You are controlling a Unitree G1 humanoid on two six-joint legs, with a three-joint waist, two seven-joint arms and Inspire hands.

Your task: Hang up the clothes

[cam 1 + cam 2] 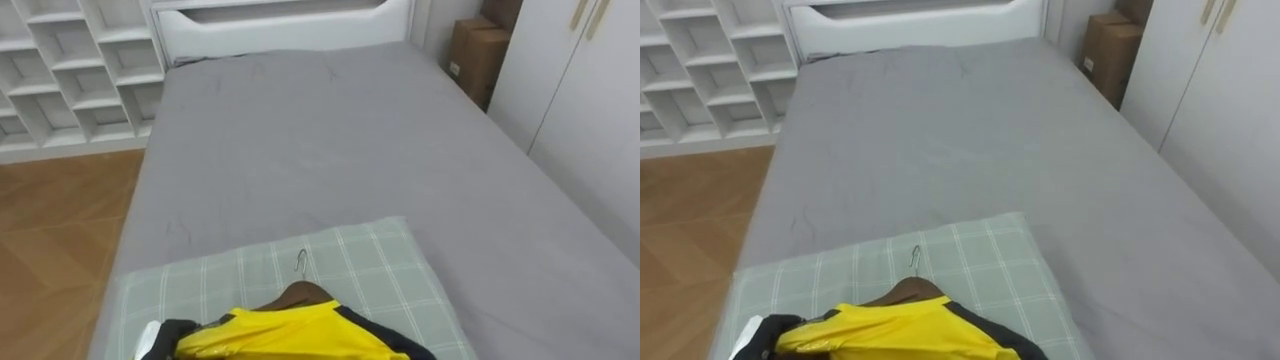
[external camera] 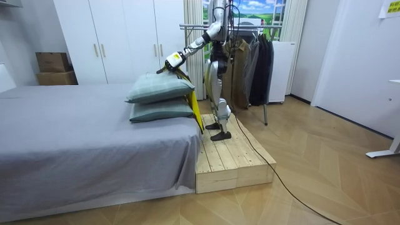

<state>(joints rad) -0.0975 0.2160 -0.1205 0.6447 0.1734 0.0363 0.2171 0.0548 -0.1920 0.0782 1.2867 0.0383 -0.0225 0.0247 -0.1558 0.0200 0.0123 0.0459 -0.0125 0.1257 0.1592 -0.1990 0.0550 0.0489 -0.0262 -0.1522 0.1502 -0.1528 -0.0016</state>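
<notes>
Hang clothes: just begun | yellow jacket [image 1: 290, 335] is on its wooden hanger [image 1: 303, 294], lying on the top pillow [image 1: 380, 270] | left hand [image 2: 173, 60] at jacket by pillow, grip too small to tell | still to do: carry it from pillow to clothes rack [image 2: 194, 26] and hook it

jacket [image 1: 290, 335]: cut off by lower edge | hanger [image 1: 300, 293]: mostly under it (hook [image 1: 302, 262] shows)

We see the robot on a wooden platform [image 2: 234, 159] at the foot of the bed [image 1: 330, 140], a clothes rack [image 2: 250, 56] behind it. Two stacked pillows [image 2: 159, 97] lie on the near end, and on the top one is a hanger [image 1: 303, 290] with a garment [image 1: 290, 335], seemingly spilling over the edge. Left of the bed stand shelves [image 1: 70, 70], right of it boxes [image 1: 478, 55] and a wardrobe [image 1: 580, 90].
</notes>
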